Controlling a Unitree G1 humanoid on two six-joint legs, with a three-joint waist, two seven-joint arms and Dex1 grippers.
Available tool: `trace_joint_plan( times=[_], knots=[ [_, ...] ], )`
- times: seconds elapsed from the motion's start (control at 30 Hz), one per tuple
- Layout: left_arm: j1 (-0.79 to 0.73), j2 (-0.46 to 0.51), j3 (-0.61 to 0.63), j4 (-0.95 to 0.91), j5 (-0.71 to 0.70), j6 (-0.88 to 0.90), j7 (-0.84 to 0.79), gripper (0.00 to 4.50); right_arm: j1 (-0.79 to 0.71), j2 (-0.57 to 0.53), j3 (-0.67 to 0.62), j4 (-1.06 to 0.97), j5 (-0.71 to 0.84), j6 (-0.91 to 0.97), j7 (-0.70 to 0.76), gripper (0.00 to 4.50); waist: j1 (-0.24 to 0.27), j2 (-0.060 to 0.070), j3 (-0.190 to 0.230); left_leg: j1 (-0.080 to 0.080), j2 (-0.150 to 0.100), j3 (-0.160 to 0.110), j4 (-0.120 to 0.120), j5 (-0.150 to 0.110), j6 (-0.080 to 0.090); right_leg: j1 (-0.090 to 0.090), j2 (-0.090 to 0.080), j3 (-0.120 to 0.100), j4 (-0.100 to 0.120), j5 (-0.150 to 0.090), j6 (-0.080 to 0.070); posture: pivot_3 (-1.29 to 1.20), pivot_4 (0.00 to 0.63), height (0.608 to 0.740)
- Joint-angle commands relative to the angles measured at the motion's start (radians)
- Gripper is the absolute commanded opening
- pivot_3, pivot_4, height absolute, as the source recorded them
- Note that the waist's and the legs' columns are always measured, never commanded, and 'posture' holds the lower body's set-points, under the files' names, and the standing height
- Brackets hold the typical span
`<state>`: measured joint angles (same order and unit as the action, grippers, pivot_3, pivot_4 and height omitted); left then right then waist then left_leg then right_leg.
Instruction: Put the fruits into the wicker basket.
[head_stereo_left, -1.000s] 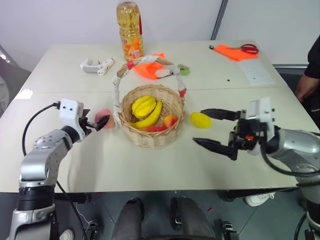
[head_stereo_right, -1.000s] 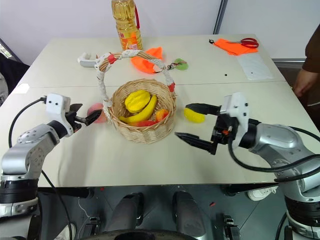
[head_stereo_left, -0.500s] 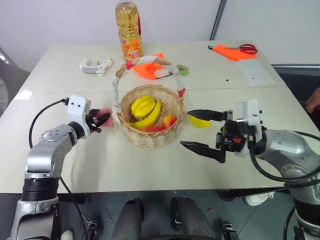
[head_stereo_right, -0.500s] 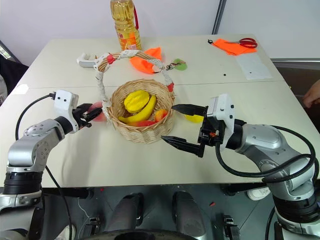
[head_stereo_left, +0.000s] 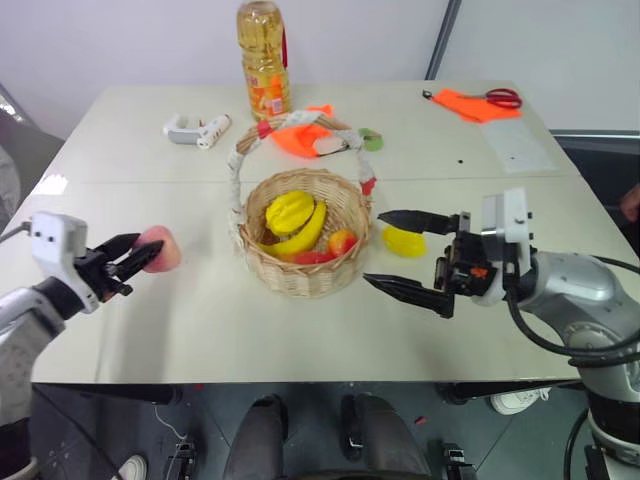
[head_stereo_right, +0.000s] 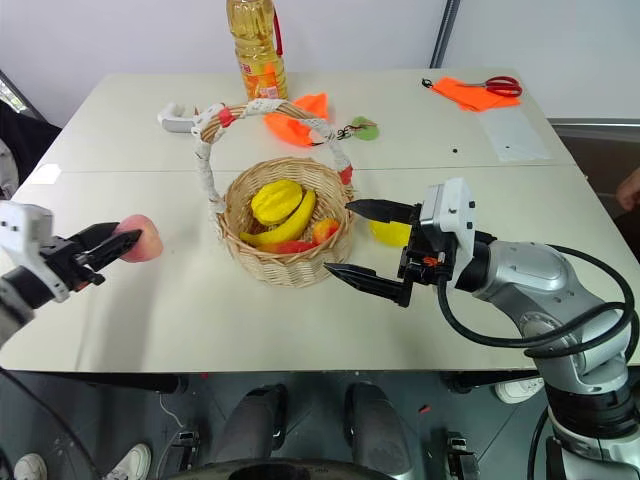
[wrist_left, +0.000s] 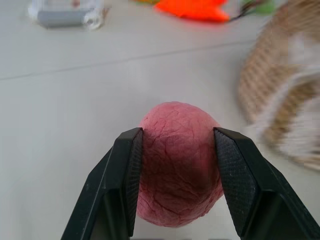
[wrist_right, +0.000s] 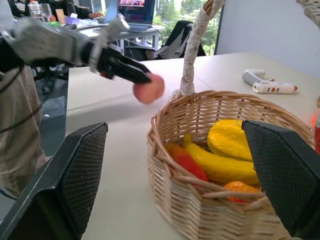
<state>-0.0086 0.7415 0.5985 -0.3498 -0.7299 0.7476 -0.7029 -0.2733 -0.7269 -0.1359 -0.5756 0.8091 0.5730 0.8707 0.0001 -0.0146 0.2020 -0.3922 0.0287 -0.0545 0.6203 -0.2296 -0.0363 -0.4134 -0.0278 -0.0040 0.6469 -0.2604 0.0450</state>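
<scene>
My left gripper (head_stereo_left: 143, 256) is shut on the pink-orange peach (head_stereo_left: 160, 249), held above the table well to the left of the wicker basket (head_stereo_left: 300, 276). In the left wrist view both pads clamp the peach (wrist_left: 176, 185) at its sides. The basket holds a ridged yellow fruit (head_stereo_left: 288, 211), a banana (head_stereo_left: 301, 236) and a small red-orange fruit (head_stereo_left: 342, 241). The yellow lemon (head_stereo_left: 403, 241) lies on the table just right of the basket. My right gripper (head_stereo_left: 373, 248) stands wide open and level beside the basket, pointing at it, with nothing gripped.
At the back of the table stand an oil bottle (head_stereo_left: 262, 60), a white tool (head_stereo_left: 195, 129), an orange cloth (head_stereo_left: 300, 140) with a green round object (head_stereo_left: 370, 140), red scissors (head_stereo_left: 498, 97) on another orange cloth, and a paper sheet (head_stereo_left: 515, 146). A person's hand (head_stereo_left: 632, 202) shows at the right edge.
My left gripper closed on the peach beside the basket, then lifted it and drew back to the left, away from the basket. The right gripper stayed open, about where it was.
</scene>
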Motion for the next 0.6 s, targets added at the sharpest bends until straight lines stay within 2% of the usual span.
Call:
trace_joint_plan(
  times=[0.03, 0.17, 0.23, 0.37, 0.43, 0.53, 0.6],
  knots=[
    [-0.06, 0.022, 0.037, -0.147, -0.206, 0.073, 0.003, 2.2, -0.042, -0.003, -0.022, 0.023, 0.009, -0.022, 0.016, 4.5, 0.005, 0.0, 0.0, 0.0, 0.0, 0.0, 0.001, 0.0, 0.0, 0.0, 0.0, 0.0, -0.001, 0.0, 0.0, 0.0, 0.15, 0.74],
    [-0.204, -0.014, -0.095, -0.252, -0.291, 0.094, 0.117, 2.2, -0.082, 0.0, -0.022, 0.054, 0.004, -0.025, 0.019, 4.5, 0.009, 0.0, 0.0, -0.001, -0.001, 0.002, 0.004, 0.0, 0.0, 0.003, -0.001, 0.0, -0.002, 0.0, 0.0, 0.0, 0.15, 0.74],
    [-0.274, -0.042, -0.172, -0.276, -0.29, 0.087, 0.165, 2.2, -0.089, 0.001, -0.02, 0.055, 0.003, -0.026, 0.018, 4.5, 0.009, 0.0, 0.0, 0.0, -0.001, 0.003, 0.004, 0.0, 0.0, 0.004, -0.001, 0.001, -0.002, 0.0, 0.001, 0.0, 0.15, 0.74],
    [-0.4, -0.126, -0.41, -0.272, -0.161, 0.058, 0.226, 2.2, -0.096, 0.009, -0.016, 0.038, 0.003, -0.024, -0.008, 4.5, 0.01, -0.001, 0.0, 0.0, -0.001, 0.002, 0.004, 0.0, 0.0, 0.003, 0.002, 0.001, -0.001, 0.004, 0.001, 0.0, 0.15, 0.74],
    [-0.419, -0.147, -0.482, -0.239, -0.086, 0.034, 0.238, 2.2, -0.094, 0.008, -0.016, 0.032, -0.001, -0.018, -0.027, 4.5, 0.003, -0.001, 0.0, 0.0, -0.001, 0.002, 0.004, 0.0, 0.001, 0.003, 0.002, 0.001, -0.001, 0.004, 0.001, 0.0, 0.15, 0.74],
    [-0.427, -0.17, -0.521, -0.198, -0.039, 0.012, 0.237, 2.2, -0.082, -0.008, -0.011, 0.029, -0.016, -0.003, -0.048, 4.5, -0.007, -0.001, 0.0, 0.001, -0.001, 0.002, 0.003, -0.001, 0.001, 0.003, 0.003, 0.001, 0.0, 0.004, 0.001, 0.0, 0.15, 0.74],
    [-0.429, -0.179, -0.534, -0.19, -0.037, 0.002, 0.21, 2.84, -0.059, -0.029, 0.02, 0.051, -0.089, -0.004, -0.066, 4.5, -0.011, -0.001, 0.0, 0.001, 0.0, 0.002, 0.003, 0.0, 0.001, 0.003, 0.004, 0.001, 0.001, 0.002, 0.001, 0.0, 0.15, 0.74]
  ],
)
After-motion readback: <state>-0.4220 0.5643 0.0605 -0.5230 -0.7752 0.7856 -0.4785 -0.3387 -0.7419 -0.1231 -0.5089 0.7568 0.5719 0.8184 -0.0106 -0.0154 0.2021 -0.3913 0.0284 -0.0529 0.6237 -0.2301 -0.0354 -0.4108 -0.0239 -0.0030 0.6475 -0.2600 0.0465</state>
